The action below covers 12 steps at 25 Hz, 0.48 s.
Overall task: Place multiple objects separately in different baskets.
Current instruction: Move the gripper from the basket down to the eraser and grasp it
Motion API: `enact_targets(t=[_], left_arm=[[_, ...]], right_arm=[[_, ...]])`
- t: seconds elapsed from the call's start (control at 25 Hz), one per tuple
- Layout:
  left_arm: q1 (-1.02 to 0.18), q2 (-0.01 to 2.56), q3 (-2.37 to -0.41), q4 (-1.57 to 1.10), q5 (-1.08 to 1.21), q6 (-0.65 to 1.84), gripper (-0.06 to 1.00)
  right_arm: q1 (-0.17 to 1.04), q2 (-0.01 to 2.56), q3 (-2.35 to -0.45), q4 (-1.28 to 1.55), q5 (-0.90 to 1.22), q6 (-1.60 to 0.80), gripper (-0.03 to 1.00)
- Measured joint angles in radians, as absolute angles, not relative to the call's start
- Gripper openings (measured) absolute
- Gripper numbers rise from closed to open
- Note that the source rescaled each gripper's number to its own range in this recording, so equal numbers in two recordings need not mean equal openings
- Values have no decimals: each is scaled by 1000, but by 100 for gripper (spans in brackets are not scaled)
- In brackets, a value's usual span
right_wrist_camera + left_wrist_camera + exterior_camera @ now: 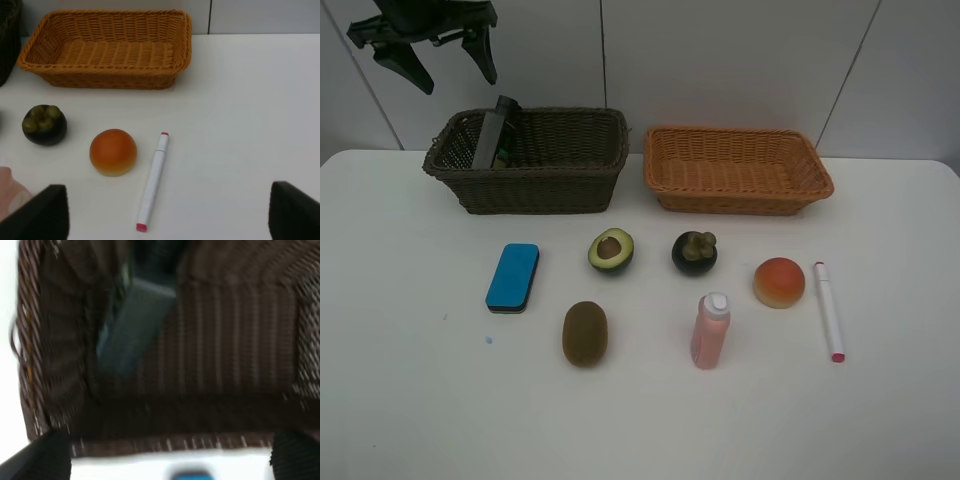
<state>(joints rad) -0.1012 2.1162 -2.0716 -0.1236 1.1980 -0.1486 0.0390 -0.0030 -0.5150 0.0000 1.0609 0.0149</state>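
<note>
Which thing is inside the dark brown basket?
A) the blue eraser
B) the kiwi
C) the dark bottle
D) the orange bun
C: the dark bottle leans against the wall inside the brown basket, while the kiwi, bun and eraser lie out on the table.
</note>
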Motion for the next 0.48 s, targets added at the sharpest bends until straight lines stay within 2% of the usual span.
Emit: enact_targets(t=[0.28,0.48], left_arm=[[-124,1822,-1539,-149,1198,-141,100],[-248,1795,-1322,-138,1168,-145,100]], right_arm=[[39,-3,-515,0,1061,15,100],[39,-3,-515,0,1061,15,100]])
